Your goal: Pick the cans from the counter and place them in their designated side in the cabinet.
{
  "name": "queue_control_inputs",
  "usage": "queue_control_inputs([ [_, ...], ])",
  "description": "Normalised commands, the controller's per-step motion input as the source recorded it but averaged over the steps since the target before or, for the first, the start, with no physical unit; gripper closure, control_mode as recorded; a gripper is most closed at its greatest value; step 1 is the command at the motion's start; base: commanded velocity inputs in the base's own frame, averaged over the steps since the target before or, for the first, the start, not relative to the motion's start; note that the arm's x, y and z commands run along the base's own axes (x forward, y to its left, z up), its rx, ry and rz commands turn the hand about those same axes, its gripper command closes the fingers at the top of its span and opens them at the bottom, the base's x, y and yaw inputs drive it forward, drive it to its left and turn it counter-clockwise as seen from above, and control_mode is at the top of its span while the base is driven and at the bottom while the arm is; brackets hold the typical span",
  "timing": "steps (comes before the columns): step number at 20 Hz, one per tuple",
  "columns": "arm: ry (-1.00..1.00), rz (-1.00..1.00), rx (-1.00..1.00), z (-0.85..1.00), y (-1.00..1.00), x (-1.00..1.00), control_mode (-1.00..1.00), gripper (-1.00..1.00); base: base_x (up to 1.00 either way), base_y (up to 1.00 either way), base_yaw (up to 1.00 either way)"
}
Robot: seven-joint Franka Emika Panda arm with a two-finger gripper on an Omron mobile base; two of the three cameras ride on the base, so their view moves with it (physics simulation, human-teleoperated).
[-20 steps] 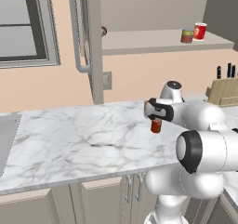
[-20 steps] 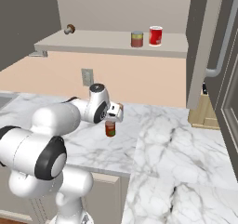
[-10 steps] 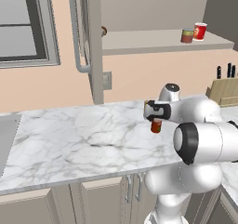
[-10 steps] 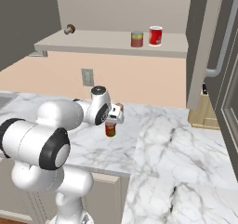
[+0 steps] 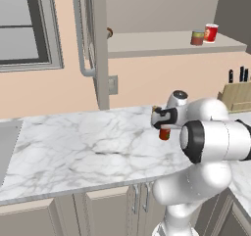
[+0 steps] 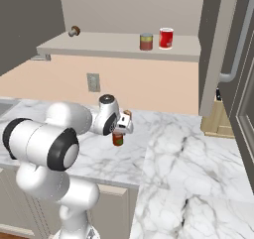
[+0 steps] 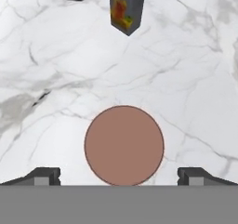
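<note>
The taller dark red can [image 5: 164, 133] [image 6: 118, 139] stands upright on the white marble counter [image 5: 73, 147]. My gripper [image 5: 162, 119] [image 6: 122, 124] hangs just above it, pointing down. In the hand view the can's round top [image 7: 124, 145] lies between my fingertips [image 7: 44, 175], and the open gripper [image 7: 119, 176] has a gap on each side. The shorter teal-topped can [image 5: 197, 37] [image 6: 146, 41] stands on the cabinet shelf [image 5: 162, 43], next to a bright red can with a white rim [image 5: 211, 33]. The cabinet door [image 5: 93, 44] stands open.
A small dark box with a colourful label [image 7: 126, 7] [image 6: 127, 113] sits on the counter just behind the can. A knife block [image 5: 238, 95] stands at the right, a sink [image 5: 6, 144] at the far left. A small round object [image 6: 74, 31] rests on the shelf's left end.
The arm's elbow has swung round and the hand has sunk slightly over the dark red can. The can has not moved.
</note>
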Motion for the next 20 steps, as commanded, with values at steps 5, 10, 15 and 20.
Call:
queue_control_inputs([
  [5, 0.0, 0.0, 0.0, -0.18, 0.0, 0.15, -1.0, -1.0, 0.0, 0.0, 0.0],
  [10, 0.0, 0.0, 0.0, -0.16, 0.0, 0.16, -1.0, -1.0, 0.0, 0.0, 0.0],
  [15, 0.0, 0.0, 0.0, -0.16, 0.0, 0.15, -1.0, 1.0, 0.0, 0.0, 0.0],
  [20, 0.0, 0.0, 0.0, -0.05, -0.1, 0.03, -1.0, 1.0, 0.0, 0.0, 0.0],
])
